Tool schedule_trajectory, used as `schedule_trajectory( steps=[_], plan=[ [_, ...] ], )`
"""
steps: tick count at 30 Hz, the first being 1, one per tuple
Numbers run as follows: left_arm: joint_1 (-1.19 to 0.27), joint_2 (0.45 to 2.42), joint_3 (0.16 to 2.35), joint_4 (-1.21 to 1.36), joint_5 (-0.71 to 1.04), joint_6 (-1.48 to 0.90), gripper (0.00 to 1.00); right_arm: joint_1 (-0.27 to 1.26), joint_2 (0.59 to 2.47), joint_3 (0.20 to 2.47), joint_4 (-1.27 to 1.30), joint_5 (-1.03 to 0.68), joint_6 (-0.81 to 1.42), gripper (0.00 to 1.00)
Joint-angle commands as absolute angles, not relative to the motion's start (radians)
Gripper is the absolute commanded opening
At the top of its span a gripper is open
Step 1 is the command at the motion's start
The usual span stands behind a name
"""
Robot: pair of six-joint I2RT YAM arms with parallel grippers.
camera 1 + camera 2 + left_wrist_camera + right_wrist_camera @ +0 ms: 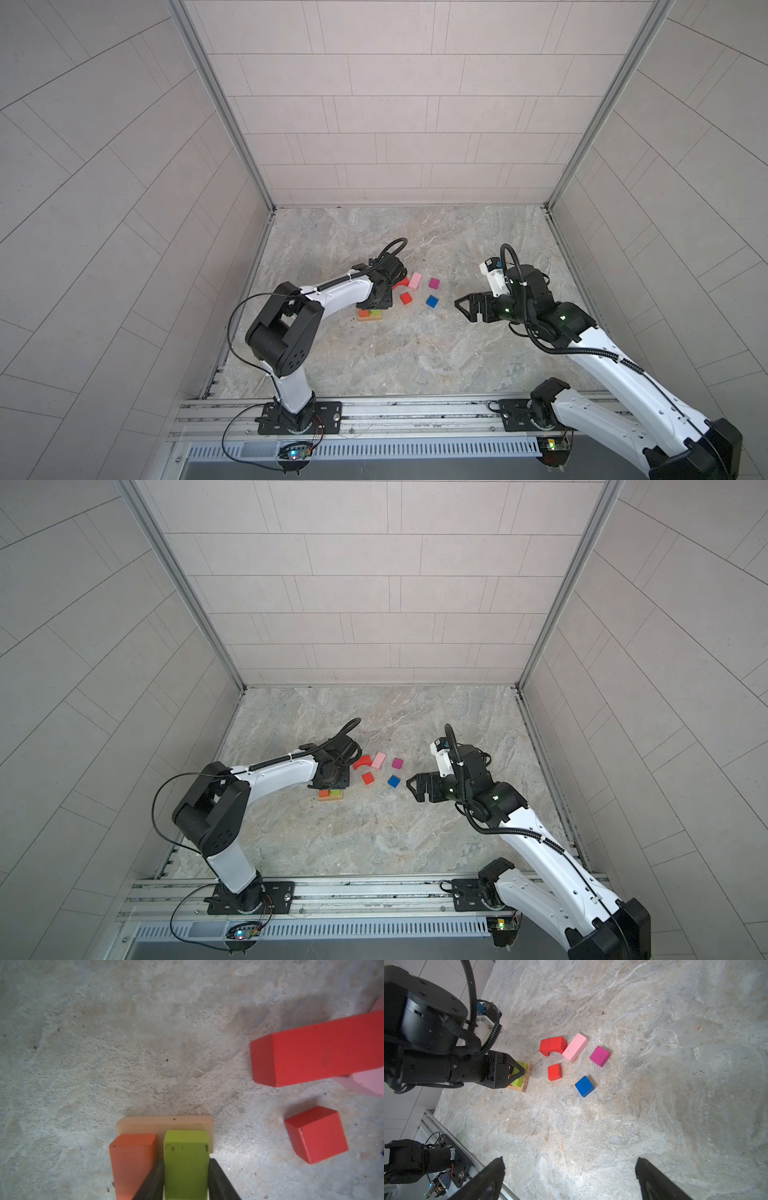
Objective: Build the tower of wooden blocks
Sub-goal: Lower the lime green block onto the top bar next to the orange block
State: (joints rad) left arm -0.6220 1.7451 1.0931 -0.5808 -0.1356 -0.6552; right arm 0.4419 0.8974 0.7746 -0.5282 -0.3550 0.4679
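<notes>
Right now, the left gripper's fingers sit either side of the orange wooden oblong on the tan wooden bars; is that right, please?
Not quite: the left gripper's fingers sit either side of the lime wooden oblong on the tan wooden bars; the left wrist view shows it.

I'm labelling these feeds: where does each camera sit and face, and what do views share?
Top views: overhead, facing down onto the table; left arm and right arm show.
Left wrist: on the left arm, facing down; left tool flanks the lime oblong.
Right wrist: on the right arm, facing the loose blocks; open right tool and left arm show.
Shared: red cube, in all four.
</notes>
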Motion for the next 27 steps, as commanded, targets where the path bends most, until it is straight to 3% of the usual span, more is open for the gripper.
schedule_trajectory(
  steps=[1,27],
  plan=[
    [-0.618,1.749,1.096,-0.599,-0.146,-0.649,0.38,0.438,0.885,0.768,-0.549,-0.342,0.456,0.99],
    [-0.625,1.675,1.145,-0.626,-0.111,-0.620,0.41,0.439,0.886,0.769,-0.554,-0.347,0.453,0.99]
  ],
)
